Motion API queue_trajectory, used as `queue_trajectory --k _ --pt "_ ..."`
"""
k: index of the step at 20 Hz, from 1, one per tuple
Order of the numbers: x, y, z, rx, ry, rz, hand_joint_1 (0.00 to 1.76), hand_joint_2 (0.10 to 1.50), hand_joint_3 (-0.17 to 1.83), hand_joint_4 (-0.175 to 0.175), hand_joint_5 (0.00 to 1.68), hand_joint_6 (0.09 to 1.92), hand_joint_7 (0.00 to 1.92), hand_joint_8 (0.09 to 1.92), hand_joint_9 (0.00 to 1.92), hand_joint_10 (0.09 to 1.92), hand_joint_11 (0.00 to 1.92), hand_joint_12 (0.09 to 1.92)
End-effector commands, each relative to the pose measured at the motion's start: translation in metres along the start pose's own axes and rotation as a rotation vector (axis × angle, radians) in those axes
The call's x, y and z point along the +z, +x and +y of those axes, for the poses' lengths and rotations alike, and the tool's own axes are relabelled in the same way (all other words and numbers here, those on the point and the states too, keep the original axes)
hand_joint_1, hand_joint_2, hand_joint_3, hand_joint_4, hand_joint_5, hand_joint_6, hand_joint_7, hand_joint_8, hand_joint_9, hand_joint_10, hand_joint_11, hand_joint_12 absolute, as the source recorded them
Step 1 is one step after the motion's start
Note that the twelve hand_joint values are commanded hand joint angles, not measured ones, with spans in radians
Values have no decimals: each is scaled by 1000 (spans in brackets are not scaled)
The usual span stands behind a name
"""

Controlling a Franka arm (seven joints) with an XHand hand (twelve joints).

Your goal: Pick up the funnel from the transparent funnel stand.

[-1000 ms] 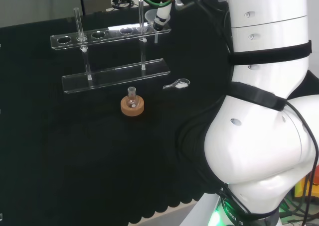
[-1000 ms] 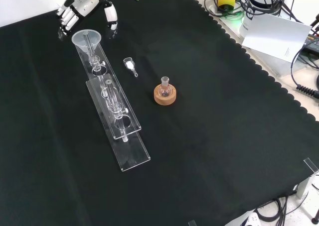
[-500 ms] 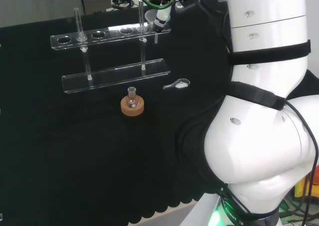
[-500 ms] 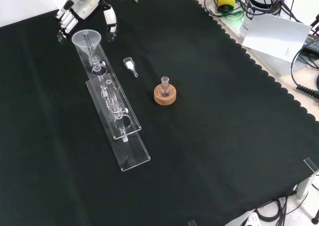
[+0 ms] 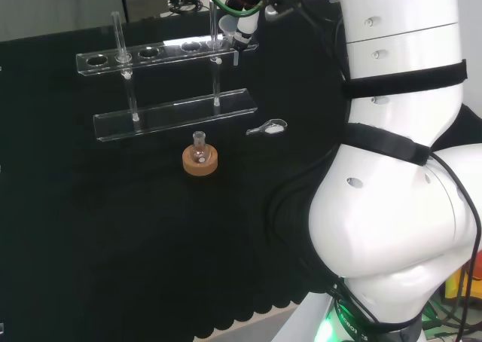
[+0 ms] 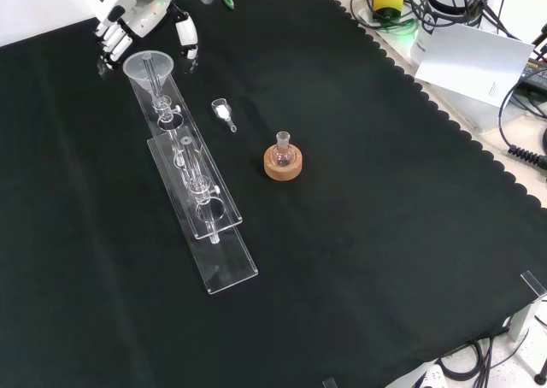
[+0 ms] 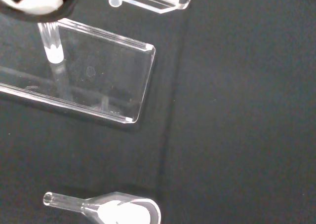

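Clear plastic cone funnel (image 6: 149, 66) still sits in the end hole of the transparent funnel stand (image 6: 209, 234), while the black and white hand (image 6: 137, 16), fingers (image 6: 186, 36) relaxed and empty, has barely moved, so the grasp remains undone.

The hand (image 6: 137, 16) hangs high off the arm, fingers relaxed and spread, holding nothing.
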State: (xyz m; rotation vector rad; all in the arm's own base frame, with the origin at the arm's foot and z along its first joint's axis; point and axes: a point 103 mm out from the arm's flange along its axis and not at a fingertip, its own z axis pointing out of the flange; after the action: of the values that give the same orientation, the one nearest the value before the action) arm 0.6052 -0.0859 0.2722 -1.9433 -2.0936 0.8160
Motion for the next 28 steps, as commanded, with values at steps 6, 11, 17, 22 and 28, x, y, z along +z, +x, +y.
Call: queue_trajectory --k 6,11,17,22,28 --pt "5 -4 4 6 15 2 757 567 487 -15 16 87 0 536 223 761 60 1440" --pt "3 -3 4 7 4 -6 779 565 519 -15 43 87 38 659 274 748 57 1443" --pt "3 -2 5 12 -16 -9 830 584 590 -11 107 87 92 691 346 719 72 1436" --pt "4 -1 6 14 -25 -16 865 588 651 -10 162 87 156 694 412 689 94 1426" --pt "1 2 5 21 -46 -27 897 602 696 -6 331 87 230 690 478 656 122 1409"
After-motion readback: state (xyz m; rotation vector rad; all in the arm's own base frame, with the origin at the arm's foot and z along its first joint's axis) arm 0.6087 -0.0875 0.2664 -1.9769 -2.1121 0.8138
